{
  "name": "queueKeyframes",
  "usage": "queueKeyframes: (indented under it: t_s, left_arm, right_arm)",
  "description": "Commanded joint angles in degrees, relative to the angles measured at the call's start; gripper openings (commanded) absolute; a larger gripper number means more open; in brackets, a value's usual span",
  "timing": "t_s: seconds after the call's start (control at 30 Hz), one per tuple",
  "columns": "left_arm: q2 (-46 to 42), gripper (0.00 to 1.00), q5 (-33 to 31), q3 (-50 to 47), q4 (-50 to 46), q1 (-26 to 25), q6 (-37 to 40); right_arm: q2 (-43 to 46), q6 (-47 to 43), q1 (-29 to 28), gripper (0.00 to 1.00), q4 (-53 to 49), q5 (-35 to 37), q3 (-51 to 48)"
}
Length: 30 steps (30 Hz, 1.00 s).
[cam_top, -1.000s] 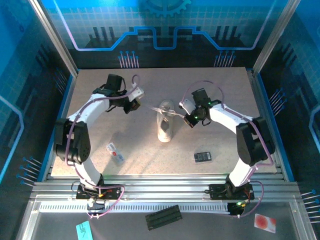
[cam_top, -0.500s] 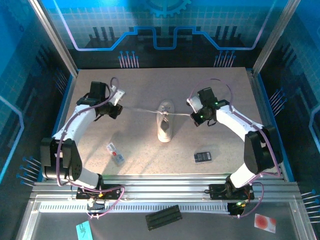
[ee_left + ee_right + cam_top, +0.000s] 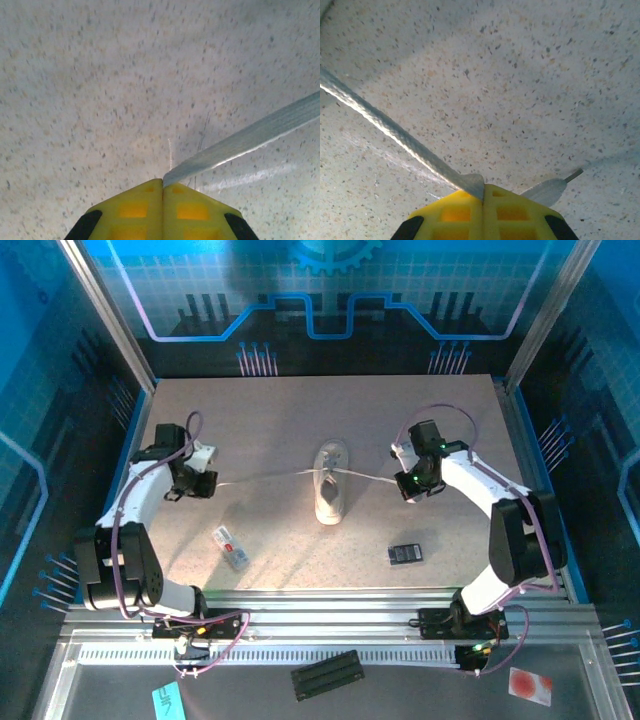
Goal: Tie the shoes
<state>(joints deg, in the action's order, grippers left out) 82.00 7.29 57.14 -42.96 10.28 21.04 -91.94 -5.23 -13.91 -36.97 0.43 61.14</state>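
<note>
— So, what is the left gripper doing at the left side of the table?
— It is pinching the left lace. Its yellow fingers are pressing fully together, and the lace is coming out from between the tips and running to the right over the speckled surface.
— And where is the sneaker sitting?
— It is sitting in the middle of the table, between the two arms. The white-and-red packet is lying nearer the front on its left, and the black device nearer the front on its right. Both are lying apart from it.
— And the right gripper?
— It is also closing completely, and it is gripping the right lace. A short lace end is sticking out just beside the fingertips. Both laces are stretching out sideways from the sneaker, almost straight.
</note>
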Motion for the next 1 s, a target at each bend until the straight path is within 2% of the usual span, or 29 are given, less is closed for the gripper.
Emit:
queueKeyframes:
  t_s: [0.0,0.3,0.37,0.43,0.5,0.63,0.67,0.77,0.87,0.97]
  left_arm:
    - [-2.1,0.0,-2.5,-2.0,-4.8,2.2,0.1]
    - [-3.4,0.0,0.5,-2.9,-4.1,3.6,1.0]
    - [-3.7,0.02,1.3,-2.9,-4.0,3.6,1.4]
    - [-4.7,0.17,1.9,-2.7,-4.0,3.6,1.7]
    - [-6.1,0.3,2.4,-3.0,-4.1,3.6,2.0]
    - [-9.7,0.43,3.2,-3.5,-4.9,3.6,3.0]
    - [-10.6,0.44,3.9,-3.6,-4.9,3.6,3.3]
    - [-13.2,0.45,11.1,-3.8,-3.6,3.2,5.0]
    - [-14.4,0.46,17.5,-4.9,1.3,-1.4,6.1]
    - [-12.8,0.48,15.9,-5.7,6.0,-10.6,11.5]
  right_arm:
    - [-1.5,1.4,1.5,0.0,-4.2,1.0,0.6]
    - [-2.2,1.5,1.7,0.01,-3.9,-2.0,2.0]
    - [-0.7,1.2,1.4,0.12,-3.2,-3.2,2.5]
    - [1.2,0.5,1.3,0.27,-2.8,-5.4,3.4]
    - [2.9,-0.1,1.3,0.36,-2.8,-7.2,4.7]
    - [5.8,-1.5,1.2,0.45,-3.0,-10.8,7.0]
    - [6.3,-1.9,1.0,0.46,-2.9,-11.7,7.2]
    - [7.3,-3.6,-0.4,0.47,-1.3,-13.4,6.4]
    - [6.4,-6.5,-3.7,0.49,0.9,-12.6,4.4]
    - [3.5,-10.0,-7.9,0.51,2.0,-9.1,3.5]
